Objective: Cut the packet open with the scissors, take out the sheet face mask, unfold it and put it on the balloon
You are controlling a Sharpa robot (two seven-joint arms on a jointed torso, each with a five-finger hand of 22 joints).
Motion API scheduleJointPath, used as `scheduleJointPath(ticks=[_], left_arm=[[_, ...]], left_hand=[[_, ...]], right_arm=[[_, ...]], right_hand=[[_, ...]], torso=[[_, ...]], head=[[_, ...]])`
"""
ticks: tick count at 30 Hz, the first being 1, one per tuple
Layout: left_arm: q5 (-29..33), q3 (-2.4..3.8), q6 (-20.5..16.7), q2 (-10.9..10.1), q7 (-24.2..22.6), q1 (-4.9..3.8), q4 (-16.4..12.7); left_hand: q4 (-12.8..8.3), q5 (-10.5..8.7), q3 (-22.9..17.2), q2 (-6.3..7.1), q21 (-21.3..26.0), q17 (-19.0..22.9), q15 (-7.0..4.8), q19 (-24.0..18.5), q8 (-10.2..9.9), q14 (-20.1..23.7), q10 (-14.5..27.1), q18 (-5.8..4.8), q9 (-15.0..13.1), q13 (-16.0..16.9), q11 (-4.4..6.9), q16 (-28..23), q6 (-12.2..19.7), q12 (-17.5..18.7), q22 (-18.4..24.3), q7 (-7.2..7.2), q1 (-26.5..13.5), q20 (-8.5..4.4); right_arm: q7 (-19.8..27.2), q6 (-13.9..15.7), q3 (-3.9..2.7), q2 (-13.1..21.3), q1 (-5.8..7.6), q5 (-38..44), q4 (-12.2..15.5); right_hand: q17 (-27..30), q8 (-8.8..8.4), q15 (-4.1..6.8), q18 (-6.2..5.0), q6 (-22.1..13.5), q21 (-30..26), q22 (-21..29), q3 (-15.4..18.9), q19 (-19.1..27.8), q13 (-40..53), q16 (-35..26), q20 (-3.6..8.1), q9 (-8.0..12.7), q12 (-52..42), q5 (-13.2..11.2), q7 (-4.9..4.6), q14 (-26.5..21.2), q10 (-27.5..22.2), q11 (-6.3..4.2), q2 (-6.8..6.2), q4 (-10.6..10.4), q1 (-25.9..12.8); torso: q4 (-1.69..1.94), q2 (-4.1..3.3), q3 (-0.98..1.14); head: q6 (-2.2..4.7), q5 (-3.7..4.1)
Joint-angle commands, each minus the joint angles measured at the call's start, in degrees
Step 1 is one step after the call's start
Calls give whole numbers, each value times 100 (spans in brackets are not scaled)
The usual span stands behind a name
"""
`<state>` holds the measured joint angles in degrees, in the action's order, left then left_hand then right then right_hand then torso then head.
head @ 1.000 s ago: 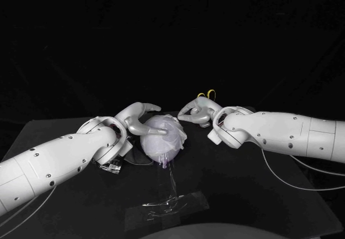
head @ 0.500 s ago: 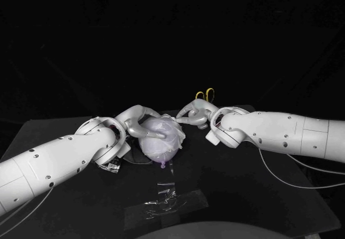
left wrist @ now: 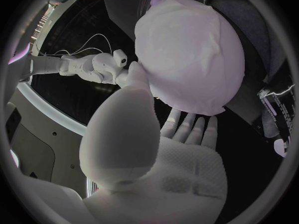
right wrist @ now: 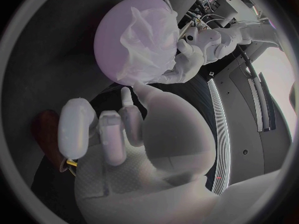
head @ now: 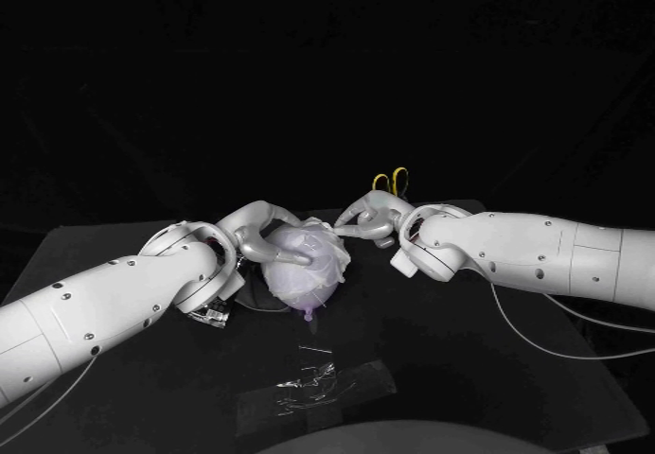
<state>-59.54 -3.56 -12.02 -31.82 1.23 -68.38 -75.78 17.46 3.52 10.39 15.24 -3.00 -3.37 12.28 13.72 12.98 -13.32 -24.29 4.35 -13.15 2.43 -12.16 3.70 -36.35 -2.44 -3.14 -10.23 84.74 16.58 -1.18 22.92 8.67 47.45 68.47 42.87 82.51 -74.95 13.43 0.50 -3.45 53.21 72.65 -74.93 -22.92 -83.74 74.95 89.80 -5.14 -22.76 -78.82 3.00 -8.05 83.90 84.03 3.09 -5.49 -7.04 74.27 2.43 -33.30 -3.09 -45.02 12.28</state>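
Step in hand: seating the mask on the balloon, last stage by my judgement.
My left hand cups the balloon mid-scene, between both hands. The sheet mask lies rumpled over its top. My right hand is curled at the mask's far right edge; pinching or not, I cannot tell. Next: smooth the sheet flat while steadying the balloon.

I see a robotics lab setup: a black table under my camera, black backdrop closing off everything behind it.
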Motion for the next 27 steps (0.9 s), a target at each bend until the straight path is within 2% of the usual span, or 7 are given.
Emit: scheduleJointPath(ticks=[1,3,6,12,21,24,27], left_arm=[[-59,-19,186,-8,76,20,-6],[-62,-21,180,-16,79,22,-6],[-64,-22,172,-23,81,23,-6],[-65,-23,166,-32,82,26,-6],[-64,-26,179,-50,85,29,-9],[-64,-28,185,-58,85,30,-14],[-64,-31,192,-64,85,30,-18]], left_hand=[[-14,-35,-34,-48,33,-8,-34,-25,23,-8,-26,-36,-5,4,24,-27,-31,0,8,-317,13,4],[-14,-36,-46,-60,33,-9,-35,-25,25,-12,-26,-31,-5,4,22,-27,-33,0,9,-320,28,2],[-14,-36,-45,-55,34,-10,-35,-28,12,-16,-9,-26,6,2,19,-26,0,3,10,-326,41,0],[-14,-36,-45,-55,34,-10,-35,-28,12,-16,-9,-26,6,2,19,-26,0,3,10,-326,41,0],[-15,-38,-59,-74,34,-13,-31,-29,5,-24,-6,-14,10,1,9,-26,13,5,11,-339,66,-3],[-15,-39,-69,-87,34,-14,-30,-27,6,-28,-12,-8,9,2,5,-25,11,4,11,-344,76,-4],[-15,-39,-69,-87,34,-14,-30,-27,6,-28,-12,-8,9,2,5,-25,11,4,11,-344,76,-4]], right_arm=[[57,-178,-1,-16,-13,-15,8],[71,-217,-1,-28,-23,3,19],[83,-237,-1,-40,-34,33,40],[97,-192,-1,-50,-53,132,101],[62,97,-1,-67,-66,363,142],[43,273,-1,-84,-69,416,139],[25,453,-1,-95,-70,428,132]], right_hand=[[-1505,74,31,30,244,-13,-1087,-39,-74,890,20,0,-32,-35,-22,59,610,86,-25,138,78,102],[-1505,159,77,25,410,-11,-1087,-37,-72,889,20,23,-64,-32,-23,129,610,81,-79,149,116,147],[-1505,210,116,22,504,-21,-1084,-38,-67,892,20,53,-84,-36,-24,182,610,82,-126,161,151,187],[-1505,181,131,19,458,-37,-1079,-15,-60,879,20,73,-71,-10,-24,171,610,68,-130,132,161,182],[-1505,82,102,28,312,-17,-1083,51,-63,854,20,75,-25,38,-24,109,610,37,-83,61,163,155],[-1505,205,129,38,517,53,-1099,-8,-86,894,20,82,-75,-37,-23,190,610,79,-138,150,237,281],[-1505,365,199,45,724,119,-1115,-86,-109,934,20,123,-154,-113,-22,308,610,129,-232,256,316,393]], torso=[[-1,-2,1],[0,-3,1],[1,-3,1],[0,-2,0],[-1,1,3],[-1,2,3],[2,2,3]], head=[[2,-2],[-1,-5],[-5,-4],[-20,-5],[-35,-13],[-36,-10],[-41,-8]])
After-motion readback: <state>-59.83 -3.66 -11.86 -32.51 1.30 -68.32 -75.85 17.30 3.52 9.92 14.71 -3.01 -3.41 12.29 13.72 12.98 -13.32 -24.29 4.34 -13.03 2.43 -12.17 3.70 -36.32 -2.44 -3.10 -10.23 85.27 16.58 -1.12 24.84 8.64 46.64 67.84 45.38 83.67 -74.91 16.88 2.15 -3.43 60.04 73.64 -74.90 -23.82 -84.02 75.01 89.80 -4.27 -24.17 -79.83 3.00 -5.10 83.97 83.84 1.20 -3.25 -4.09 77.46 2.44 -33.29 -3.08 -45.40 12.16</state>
